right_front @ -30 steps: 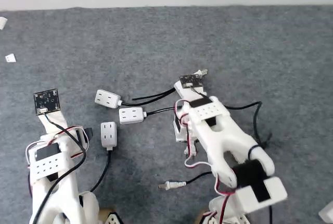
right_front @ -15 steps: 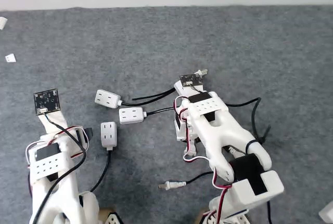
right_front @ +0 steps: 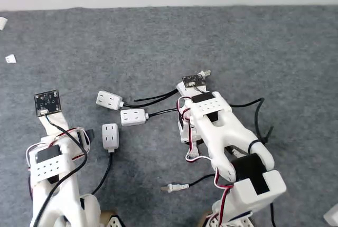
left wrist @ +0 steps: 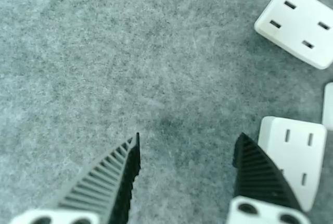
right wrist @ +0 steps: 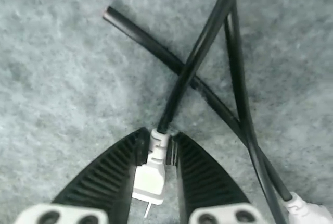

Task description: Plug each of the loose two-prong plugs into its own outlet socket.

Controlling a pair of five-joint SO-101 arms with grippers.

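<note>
The right hand (right wrist: 157,133) is pinching a small white two-prong plug (right wrist: 151,176) between its ribbed black fingers (right wrist: 117,172), jaws narrowed onto the plug body. The plug is lying low against the grey felt surface (right_front: 158,37), prongs pointing back toward the wrist. Its thin black cord (right wrist: 193,73) is running away and crossing two other black cords.

The left hand (left wrist: 189,139) is hovering wide apart and holding nothing, just beside a white rectangular outlet socket block (left wrist: 289,151), with a second white socket block (left wrist: 296,26) farther off.

The step in hand looks like picking up the plug. To do it well, the grip should probably be squeezing the flat sides squarely so the plug is not twisting. The lift should be going slowly, since the crossed cords may be dragging on it. The prongs will likely need turning to face a socket's slots before any push.

From above, three white socket blocks are sitting well to the side of the right arm: one (right_front: 109,100), another (right_front: 133,116) and a third (right_front: 110,135). The slots visible by the left wrist are looking empty, though from above they are too small to be sure. Another loose white plug (right_front: 174,187) is lying on the surface near the arm's base
</note>
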